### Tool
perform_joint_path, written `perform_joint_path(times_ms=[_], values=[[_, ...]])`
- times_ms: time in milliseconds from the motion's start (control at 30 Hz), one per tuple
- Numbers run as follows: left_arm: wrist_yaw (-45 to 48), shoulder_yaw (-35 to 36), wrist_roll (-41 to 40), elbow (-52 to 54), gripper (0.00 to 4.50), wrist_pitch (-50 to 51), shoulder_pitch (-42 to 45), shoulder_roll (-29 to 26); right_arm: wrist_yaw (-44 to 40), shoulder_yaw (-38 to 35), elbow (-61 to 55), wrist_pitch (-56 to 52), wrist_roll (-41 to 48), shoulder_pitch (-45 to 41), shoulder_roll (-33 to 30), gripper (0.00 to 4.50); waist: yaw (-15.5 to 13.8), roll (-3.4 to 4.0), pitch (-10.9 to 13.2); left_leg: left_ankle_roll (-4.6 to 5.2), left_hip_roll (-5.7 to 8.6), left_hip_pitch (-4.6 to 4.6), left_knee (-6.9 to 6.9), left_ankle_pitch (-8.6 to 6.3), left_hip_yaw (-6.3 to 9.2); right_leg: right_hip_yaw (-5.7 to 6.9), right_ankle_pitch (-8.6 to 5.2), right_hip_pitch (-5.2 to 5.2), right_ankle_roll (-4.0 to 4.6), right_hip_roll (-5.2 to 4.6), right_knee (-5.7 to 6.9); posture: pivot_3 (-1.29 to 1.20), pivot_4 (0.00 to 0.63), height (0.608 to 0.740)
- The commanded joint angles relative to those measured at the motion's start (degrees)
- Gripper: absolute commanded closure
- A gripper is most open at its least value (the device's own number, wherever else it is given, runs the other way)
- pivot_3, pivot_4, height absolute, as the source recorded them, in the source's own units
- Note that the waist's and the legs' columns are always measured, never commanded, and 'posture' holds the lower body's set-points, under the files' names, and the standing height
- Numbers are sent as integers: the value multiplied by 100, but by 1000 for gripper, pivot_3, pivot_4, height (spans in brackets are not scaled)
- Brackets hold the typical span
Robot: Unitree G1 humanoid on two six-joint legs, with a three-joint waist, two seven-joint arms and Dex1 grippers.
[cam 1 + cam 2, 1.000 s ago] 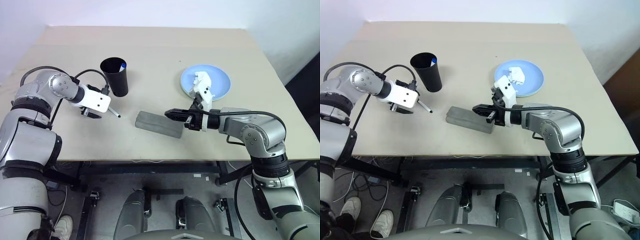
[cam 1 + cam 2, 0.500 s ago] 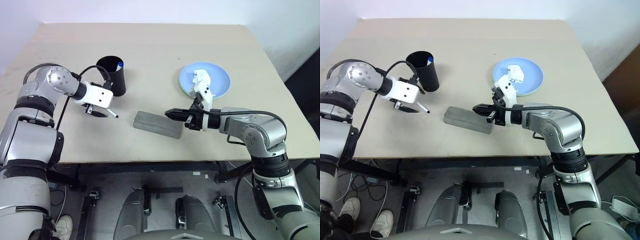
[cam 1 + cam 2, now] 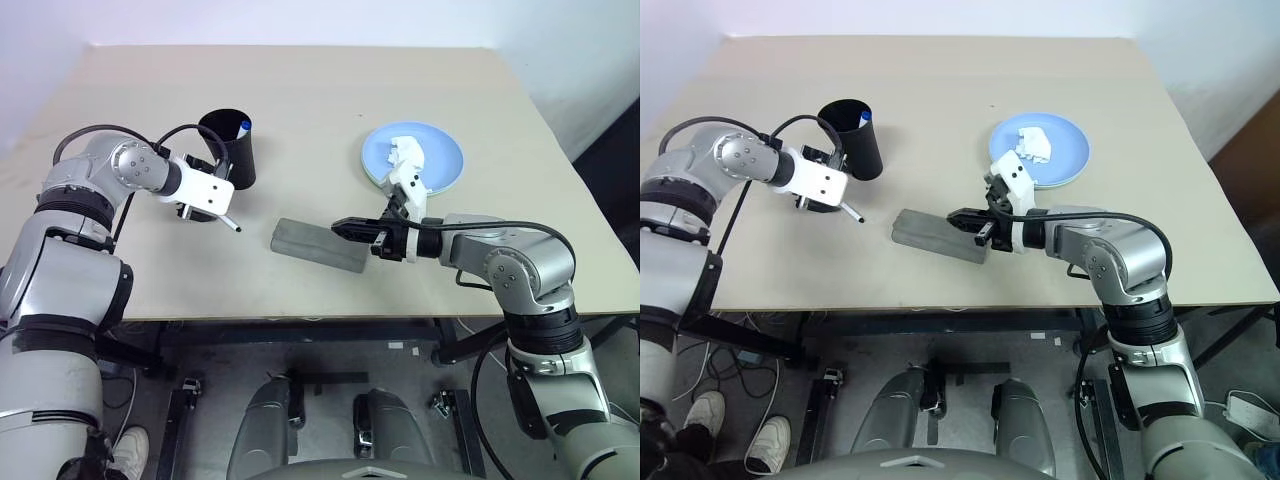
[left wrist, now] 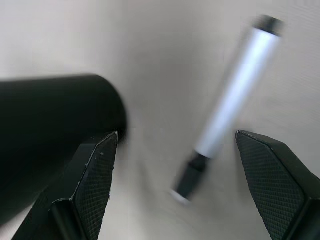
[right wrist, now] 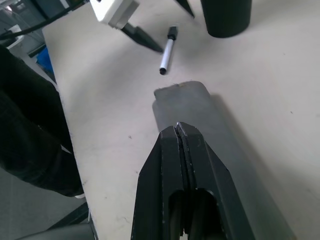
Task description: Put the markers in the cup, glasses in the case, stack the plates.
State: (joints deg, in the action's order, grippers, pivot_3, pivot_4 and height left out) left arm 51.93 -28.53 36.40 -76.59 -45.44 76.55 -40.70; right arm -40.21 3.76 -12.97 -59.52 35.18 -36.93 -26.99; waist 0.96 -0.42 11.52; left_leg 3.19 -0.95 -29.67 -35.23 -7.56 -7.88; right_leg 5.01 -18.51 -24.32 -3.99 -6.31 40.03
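A slim white marker with a black cap [image 3: 229,223] lies flat on the beige table [image 3: 330,110], toward the left edge and just in front of the tall matte black cup [image 3: 231,149], in which a blue-capped marker [image 3: 244,127] is already standing. The marker on the table is judged light, stiff and smooth-barrelled, likely to roll or skid if nudged; it would best be taken across the middle of its white barrel, so that it does not pivot when lifted.

The left gripper [image 4: 185,165] is seen above it with its jaws spread wide, straddling the marker and holding nothing; one finger [image 4: 95,175] stands close by the cup's wall, though contact cannot be confirmed.

The grey felt-like rectangular case [image 3: 318,248] lies closed near the middle of the front edge. The right gripper [image 5: 180,135] is closed, fingertips pressed together with nothing between them, and is held over the case's right end; whether it touches cannot be told.

The light blue round plate [image 3: 440,160], carrying a crumpled white tissue [image 3: 405,152], sits toward the right edge.
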Motion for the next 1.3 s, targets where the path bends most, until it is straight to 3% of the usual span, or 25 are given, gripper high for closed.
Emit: perform_joint_path(times_ms=[33,367,667,1067,1133,1167,1200,1233,1300], values=[[-256,-35,113,-23,565,30,148,-66,-50,-136,-81,10,84,-96,-97,4500,25,0,0,-6,1,-4,-4,10,-4,0,9,0,-16,-1,-5,0,150,707],[151,78,17,-105,565,372,62,77,-98,-109,62,-4,88,-212,-124,4500,6,0,0,46,0,-6,-26,2,-15,11,24,5,-44,-6,-3,0,150,707],[-132,162,-55,-96,565,448,103,314,-37,-115,181,23,23,-284,-103,4500,-39,-1,0,49,3,-6,-29,-3,-28,9,31,7,-34,-17,-2,0,150,707],[366,280,-136,-149,565,927,82,508,55,-223,351,-128,125,-347,-32,4500,-51,-25,-25,7,7,-6,74,20,-215,-28,45,-64,-7,-80,9,0,150,707],[413,286,-138,-152,565,993,99,528,64,-236,359,-144,123,-351,-24,4500,-21,-21,-31,-48,5,-13,117,53,-314,-39,51,-121,4,-152,11,0,150,707],[409,278,-123,-152,738,1014,105,535,65,-242,361,-144,123,-349,-21,4500,27,20,-42,-169,-1,-66,-33,37,-267,-23,50,-144,4,-210,21,0,150,707],[398,272,-111,-151,939,1032,110,542,67,-248,363,-146,122,-345,-19,4500,76,85,-40,-370,6,-155,-264,-86,-57,30,49,-143,2,-218,40,0,150,707],[395,271,-105,-150,1187,1045,110,543,73,-247,369,-145,118,-347,-10,4500,92,89,-41,-330,7,-181,-303,-152,32,140,52,-82,3,-229,26,0,150,707],[383,262,-90,-149,1444,1060,122,555,84,-251,374,-141,109,-341,2,4500,103,88,-43,-165,14,-162,-283,-174,30,186,107,-34,15,-209,-41,0,150,707]])
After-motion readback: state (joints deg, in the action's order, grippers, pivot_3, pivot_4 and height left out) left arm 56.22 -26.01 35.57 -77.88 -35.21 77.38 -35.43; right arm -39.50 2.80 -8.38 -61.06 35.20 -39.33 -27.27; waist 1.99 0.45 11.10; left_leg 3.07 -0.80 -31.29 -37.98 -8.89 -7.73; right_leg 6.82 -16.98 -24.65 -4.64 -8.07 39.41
